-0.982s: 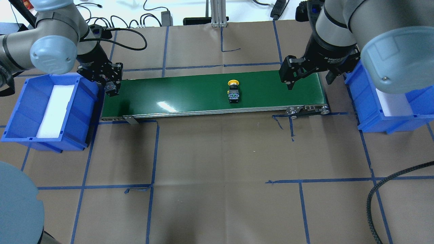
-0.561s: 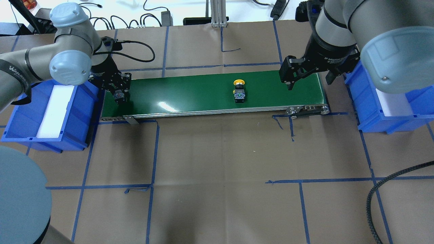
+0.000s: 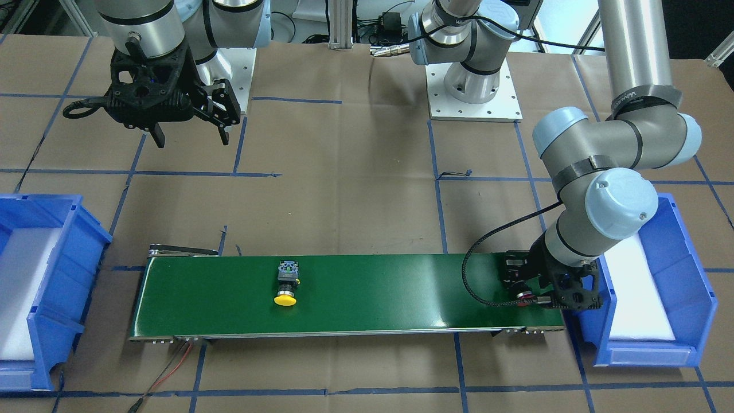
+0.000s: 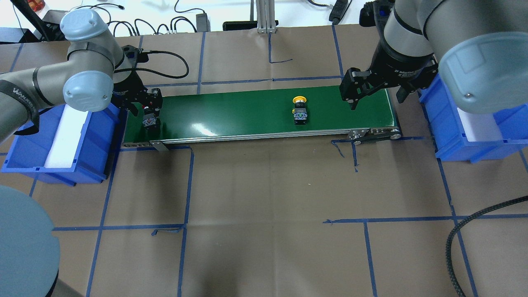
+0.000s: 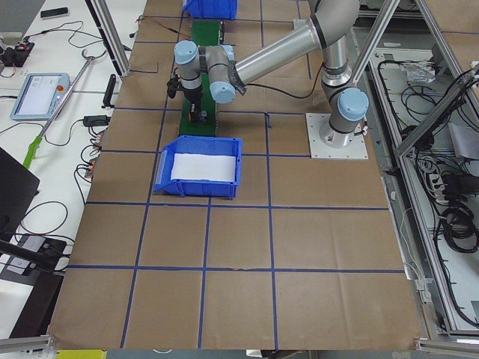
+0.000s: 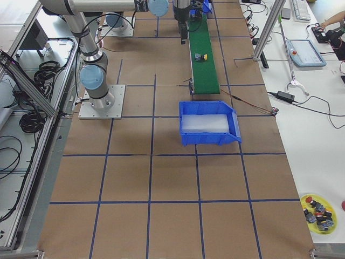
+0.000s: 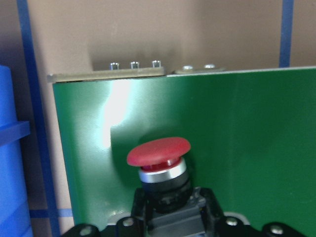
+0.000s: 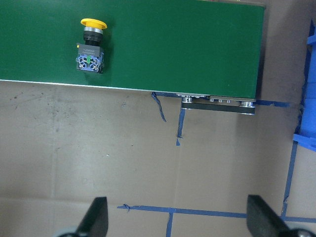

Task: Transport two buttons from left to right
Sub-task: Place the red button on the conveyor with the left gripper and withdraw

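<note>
While the left gripper (image 4: 150,112) releases the red button (image 7: 159,153) over the left end of the belt (image 4: 231,111), the yellow button (image 4: 300,111) lies further right. Right gripper (image 4: 374,100) hangs there, jaws spread.

**Hidden parts**

The left wrist view cuts the red button (image 7: 159,150) at the bottom edge, its rear block partly out of sight. From the front, the left gripper (image 3: 527,289) covers it (a red sliver shows). From the right side, the yellow button (image 6: 200,56) is too small for detail.
</note>
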Controlling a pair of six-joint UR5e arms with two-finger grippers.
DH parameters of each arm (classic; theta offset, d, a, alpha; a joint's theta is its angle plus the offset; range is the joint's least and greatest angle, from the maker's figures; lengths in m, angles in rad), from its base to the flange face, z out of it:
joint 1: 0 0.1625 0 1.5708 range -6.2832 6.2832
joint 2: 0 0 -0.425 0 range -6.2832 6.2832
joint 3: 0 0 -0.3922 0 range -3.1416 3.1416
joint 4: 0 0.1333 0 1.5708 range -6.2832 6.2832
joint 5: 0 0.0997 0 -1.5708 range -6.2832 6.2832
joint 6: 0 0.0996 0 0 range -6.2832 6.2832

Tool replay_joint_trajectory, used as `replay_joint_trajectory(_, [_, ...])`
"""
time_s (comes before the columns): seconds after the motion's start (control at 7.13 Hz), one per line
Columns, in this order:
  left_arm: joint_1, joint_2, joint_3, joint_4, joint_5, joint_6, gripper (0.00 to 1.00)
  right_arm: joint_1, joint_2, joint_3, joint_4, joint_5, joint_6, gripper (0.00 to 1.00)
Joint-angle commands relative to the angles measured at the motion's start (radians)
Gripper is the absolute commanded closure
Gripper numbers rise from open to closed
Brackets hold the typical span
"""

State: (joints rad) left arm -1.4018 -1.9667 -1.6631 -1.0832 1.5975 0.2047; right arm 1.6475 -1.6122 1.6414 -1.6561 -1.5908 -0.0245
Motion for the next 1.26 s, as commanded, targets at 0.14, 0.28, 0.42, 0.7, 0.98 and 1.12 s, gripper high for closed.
replay_joint_trajectory(0.14, [0.001,0.057,0.098,-0.158,0.001,-0.002,0.0,0.0,0.0,0.0,-0.001,0.0,0.0,0.0])
replay_joint_trajectory(0.28, [0.0,0.087,0.179,-0.305,-0.001,-0.002,0.0,0.0,0.0,0.0,-0.001,0.0,0.0,0.0])
replay_joint_trajectory(0.42, [-0.002,0.098,0.242,-0.408,-0.002,-0.001,0.0,0.0,0.0,0.0,-0.002,0.0,0.0,0.0])
replay_joint_trajectory(0.7, [-0.038,0.127,0.293,-0.48,-0.008,-0.002,0.0,0.0,0.005,0.0,-0.022,0.002,0.0,0.0])
replay_joint_trajectory(0.98, [-0.072,0.144,0.347,-0.565,-0.002,-0.018,0.0,-0.006,0.117,0.003,-0.19,0.003,0.002,0.0])
replay_joint_trajectory(1.12, [-0.091,0.146,0.348,-0.572,-0.002,-0.042,0.0,-0.011,0.152,0.003,-0.283,0.003,-0.002,0.0])
